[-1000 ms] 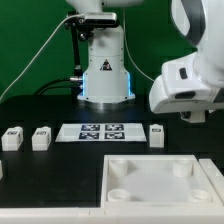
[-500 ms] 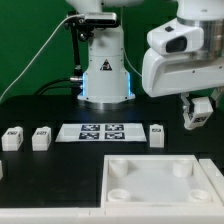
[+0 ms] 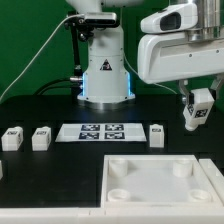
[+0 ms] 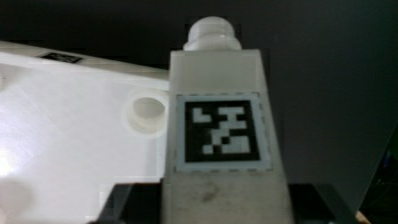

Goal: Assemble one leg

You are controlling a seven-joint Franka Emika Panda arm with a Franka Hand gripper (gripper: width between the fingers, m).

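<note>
My gripper [image 3: 197, 108] is shut on a leg [image 3: 198, 104], a small white post with a black-and-white tag, and holds it in the air above the table at the exterior view's right. In the wrist view the leg [image 4: 221, 120] stands between my dark fingers [image 4: 135, 202], tag facing the camera and its round tip pointing away. The big white panel [image 3: 160, 180] with round corner sockets lies at the front, and in the wrist view the panel [image 4: 71, 110] lies beyond the leg. Three more legs stand on the table: two at the left [image 3: 12, 138] [image 3: 41, 138] and one [image 3: 157, 135] right of the marker board.
The marker board [image 3: 100, 131] lies flat at the table's middle. The arm's white base [image 3: 105, 70] stands behind it, with cables at the back left. The arm's big white body [image 3: 175, 55] hangs over the right side.
The arm has swung up. The gripper with the leg in it has come into view at the right and risen slightly.
</note>
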